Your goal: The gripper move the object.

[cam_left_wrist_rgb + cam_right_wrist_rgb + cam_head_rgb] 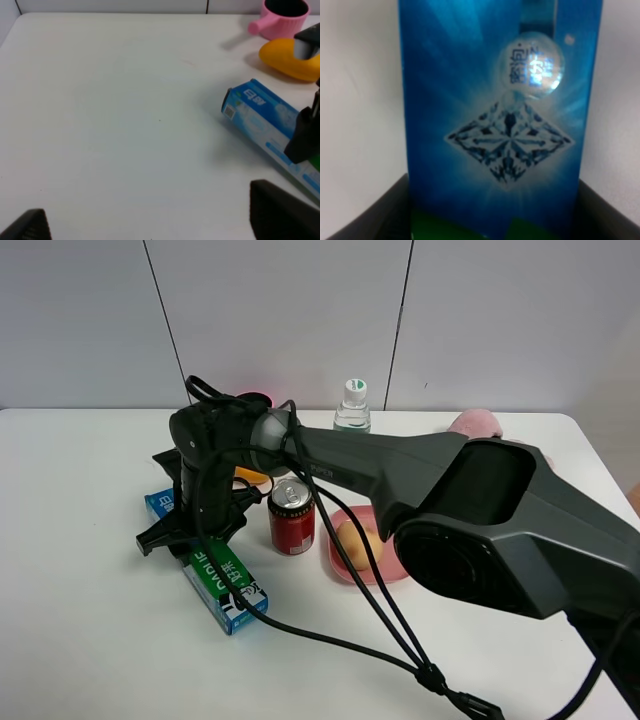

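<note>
Two claws are in view, but only the right claw is at the toothpaste box. Its long dark arm reaches across the middle of the desk to the left part of the high view, and the claw stands over the box from above. The box lies flat on the desk, slanted, with its blue end toward the far left and its green end with the white lettering toward the near side. The green end comes out from under the claw, while the blue part is below it. In the right wrist view the blue face of the box fills the space between the two dark fingers, with one finger at each long side, meeting the edge of the box. Whether the fingers really press the box or only stand beside it, the pictures do not tell. The left claw hangs over the white desk, released, with its fingers wide apart and only desk between them; the blue end of the box is near it. A red can stands just beside the right claw, and a pink plate is on the other side of the can. A yellow object and a pink cup are behind the box. Black cables trail from the arm over the desk.
</note>
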